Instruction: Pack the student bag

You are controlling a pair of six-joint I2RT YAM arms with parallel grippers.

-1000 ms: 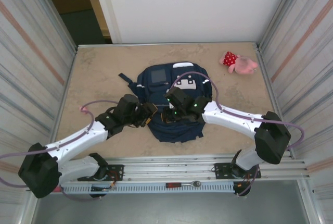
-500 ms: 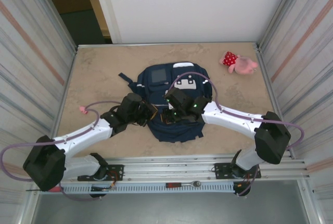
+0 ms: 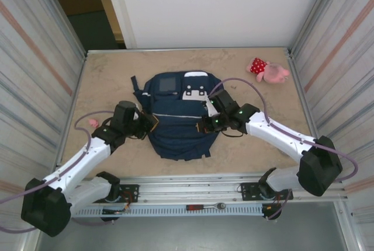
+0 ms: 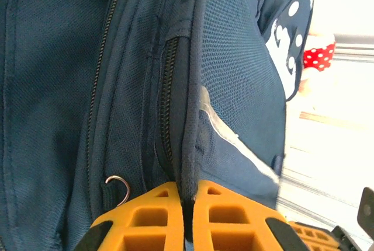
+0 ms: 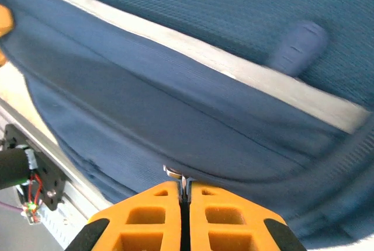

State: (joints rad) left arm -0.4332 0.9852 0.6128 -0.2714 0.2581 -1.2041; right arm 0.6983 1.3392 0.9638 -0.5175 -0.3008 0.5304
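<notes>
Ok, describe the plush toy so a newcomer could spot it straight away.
Start at the tan table, where the big navy backpack lies in the middle. Look past it to the far right corner: the plush toy lies there alone, apart from the bag. It is small and pink, in a red dress with white dots, unlike the dark bag and black arms.

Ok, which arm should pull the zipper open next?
Right, probably. The right gripper is shut on what looks like a metal zipper pull at the edge of the bag. The left gripper pinches a fabric fold beside a zipper, so it better suits bracing the bag.
</notes>
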